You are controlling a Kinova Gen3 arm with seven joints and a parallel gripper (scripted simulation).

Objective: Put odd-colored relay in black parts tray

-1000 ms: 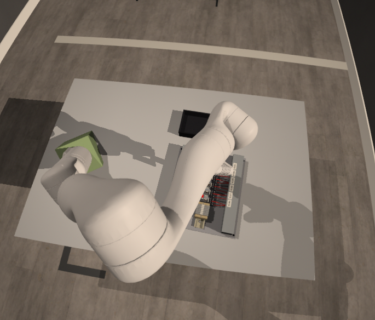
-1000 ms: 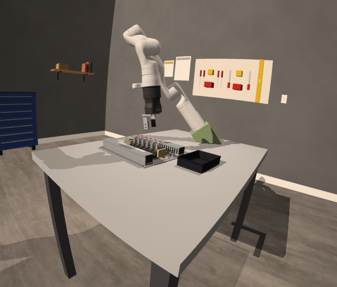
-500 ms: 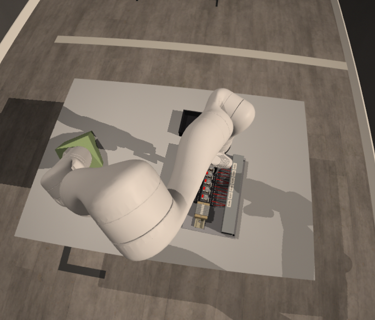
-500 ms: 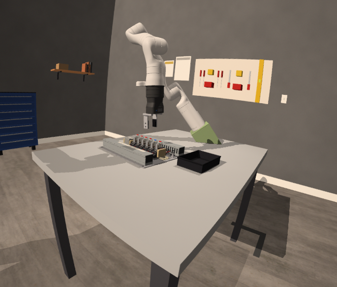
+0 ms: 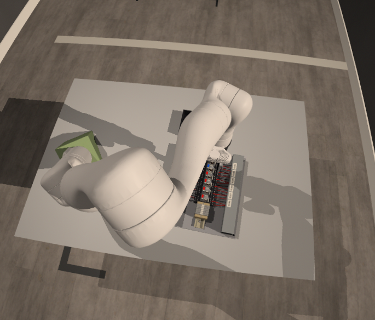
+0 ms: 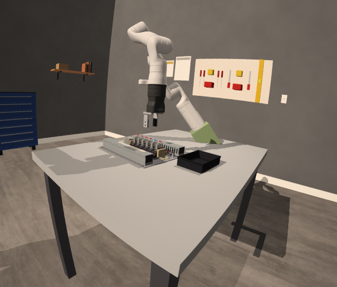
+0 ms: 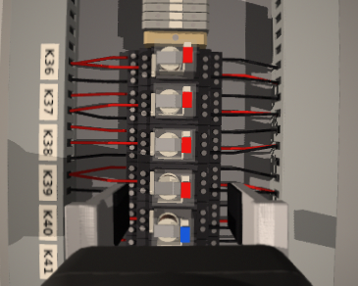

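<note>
The blue-button relay (image 5: pixel 211 167) (image 6: pixel 155 140) (image 7: pixel 167 228) sits in the row on the panel (image 5: pixel 214 222) (image 6: pixel 125 151) (image 7: pixel 101 29), beside its red-button neighbours (image 5: pixel 206 189) (image 6: pixel 145 138) (image 7: pixel 168 143). Above, the jaws are released, spread across the row, presumably so a grip would avoid those neighbours; the black parts tray (image 5: pixel 185 113) (image 6: pixel 190 164) stands near the panel's end, likely for a short carry.
</note>
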